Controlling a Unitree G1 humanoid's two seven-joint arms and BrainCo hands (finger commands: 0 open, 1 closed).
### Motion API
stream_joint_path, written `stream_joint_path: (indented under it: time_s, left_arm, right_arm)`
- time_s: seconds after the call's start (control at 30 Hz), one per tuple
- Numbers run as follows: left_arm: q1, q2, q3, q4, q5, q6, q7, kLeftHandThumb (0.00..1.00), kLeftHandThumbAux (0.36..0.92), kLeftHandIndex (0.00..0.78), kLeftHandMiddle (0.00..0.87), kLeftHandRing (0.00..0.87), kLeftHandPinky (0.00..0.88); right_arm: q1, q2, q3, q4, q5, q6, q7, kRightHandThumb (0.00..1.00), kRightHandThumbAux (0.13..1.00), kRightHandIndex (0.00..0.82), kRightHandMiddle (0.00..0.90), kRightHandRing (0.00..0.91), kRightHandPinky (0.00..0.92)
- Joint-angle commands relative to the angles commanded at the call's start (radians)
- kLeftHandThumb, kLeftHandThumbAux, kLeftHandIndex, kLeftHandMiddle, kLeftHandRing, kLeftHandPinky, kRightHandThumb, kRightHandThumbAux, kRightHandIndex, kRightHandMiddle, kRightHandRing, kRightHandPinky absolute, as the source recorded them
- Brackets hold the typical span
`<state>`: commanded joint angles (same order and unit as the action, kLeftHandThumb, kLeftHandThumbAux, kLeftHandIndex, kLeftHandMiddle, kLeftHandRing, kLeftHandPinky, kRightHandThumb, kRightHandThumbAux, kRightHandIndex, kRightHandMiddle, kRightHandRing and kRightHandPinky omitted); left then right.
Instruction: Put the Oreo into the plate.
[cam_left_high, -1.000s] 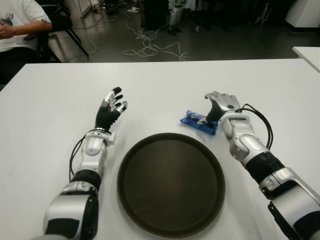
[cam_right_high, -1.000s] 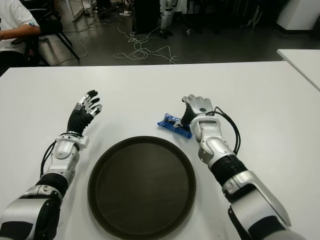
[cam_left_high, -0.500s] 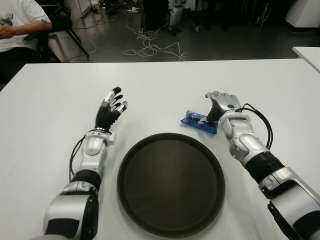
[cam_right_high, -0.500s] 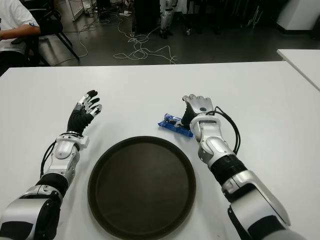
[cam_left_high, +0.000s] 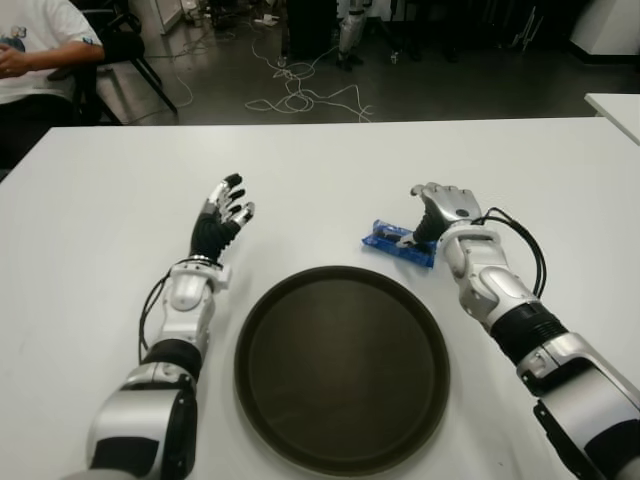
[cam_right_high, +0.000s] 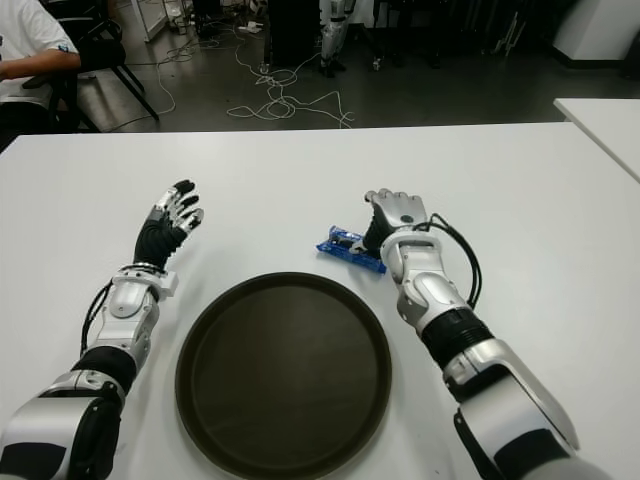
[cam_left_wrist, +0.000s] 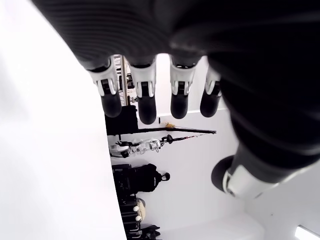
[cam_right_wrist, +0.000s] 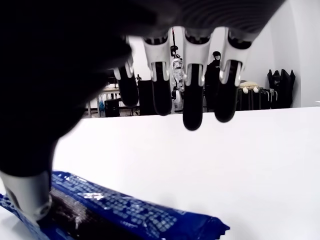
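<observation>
One thumb on Oreo (cam_left_high: 399, 241)

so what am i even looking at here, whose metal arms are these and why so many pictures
These are the two arms of a humanoid robot, seen from its own cameras. The two wide pictures come from a pair of cameras in its head, looking down at a white table. The two close-ups come from a camera on each wrist, looking along the fingers.

On the table lie a round dark plate and, just beyond its far edge, a blue Oreo packet. The right robot hand is at the packet: its thumb presses the wrapper while the four fingers hang open above, so it is not gripped yet. The left robot hand is open and holds nothing, showing left of the plate. A person sits in the far corner.
</observation>
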<state>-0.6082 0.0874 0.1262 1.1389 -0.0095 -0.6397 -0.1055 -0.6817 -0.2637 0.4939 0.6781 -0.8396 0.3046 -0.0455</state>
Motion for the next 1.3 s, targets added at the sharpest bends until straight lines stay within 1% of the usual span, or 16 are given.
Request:
stream_joint_path:
  time_s: [0.2,0.27,0.37,0.53,0.6,0.7,0.83,0.9,0.93,1.1,1.2,1.3]
  left_arm:
    - [-0.001,0.001,-0.002,0.001,0.003,-0.001,0.006,0.08,0.676,0.044,0.103,0.077,0.073]
    - [-0.001,0.001,-0.002,0.001,0.004,-0.001,0.005,0.079,0.668,0.045,0.102,0.078,0.073]
    - [-0.002,0.002,-0.002,0.002,0.002,0.002,0.002,0.078,0.651,0.046,0.105,0.08,0.071]
    - [-0.005,0.003,-0.001,0.003,0.0,0.007,-0.003,0.081,0.645,0.046,0.106,0.08,0.067]
    - [-0.005,0.002,0.0,0.002,-0.003,0.007,-0.006,0.086,0.648,0.046,0.107,0.081,0.068]
    - [-0.006,0.003,-0.001,0.004,0.0,0.01,-0.001,0.09,0.653,0.047,0.108,0.082,0.07]
    - [-0.006,0.004,-0.004,0.006,0.005,0.009,0.005,0.088,0.656,0.048,0.107,0.081,0.075]
    - [-0.005,0.003,-0.004,0.005,0.006,0.003,0.006,0.089,0.657,0.048,0.108,0.081,0.074]
    - [-0.004,0.002,-0.004,0.004,0.006,0.0,0.007,0.089,0.656,0.047,0.107,0.079,0.071]
    - [-0.004,0.003,-0.006,0.003,0.01,0.002,0.014,0.085,0.647,0.044,0.105,0.076,0.067]
    - [-0.006,0.004,-0.009,0.004,0.015,0.008,0.019,0.082,0.638,0.044,0.103,0.074,0.066]
    - [-0.006,0.004,-0.01,0.004,0.016,0.009,0.022,0.08,0.636,0.045,0.104,0.075,0.067]
  right_arm:
    - [-0.005,0.002,-0.001,0.011,0.008,-0.004,0.002,0.0,0.636,0.194,0.207,0.243,0.285]
    - [-0.007,0.002,-0.002,0.017,0.011,-0.01,-0.001,0.0,0.635,0.195,0.207,0.241,0.286]
    - [-0.007,0.005,0.0,0.027,0.013,-0.019,-0.003,0.0,0.62,0.199,0.202,0.227,0.257]
    - [-0.005,0.013,0.004,0.034,0.013,-0.028,-0.007,0.0,0.628,0.215,0.213,0.24,0.274]
    - [0.003,0.031,0.015,0.043,0.012,-0.039,-0.011,0.0,0.638,0.22,0.215,0.243,0.271]
    - [0.023,0.045,0.026,0.049,0.024,-0.085,-0.004,0.0,0.651,0.228,0.218,0.247,0.264]
    - [0.037,0.043,0.025,0.055,0.044,-0.149,-0.002,0.0,0.678,0.249,0.235,0.262,0.274]
    - [0.04,0.04,0.027,0.052,0.051,-0.173,0.006,0.0,0.685,0.249,0.238,0.263,0.281]
    - [0.04,0.038,0.028,0.05,0.053,-0.183,0.01,0.0,0.686,0.242,0.233,0.256,0.271]
    - [0.044,0.04,0.03,0.044,0.052,-0.2,0.02,0.0,0.689,0.223,0.219,0.24,0.249]
    - [0.047,0.044,0.031,0.043,0.05,-0.2,0.019,0.0,0.695,0.233,0.224,0.25,0.27]
    - [0.044,0.054,0.031,0.066,0.051,-0.204,0.002,0.0,0.698,0.238,0.232,0.262,0.289]
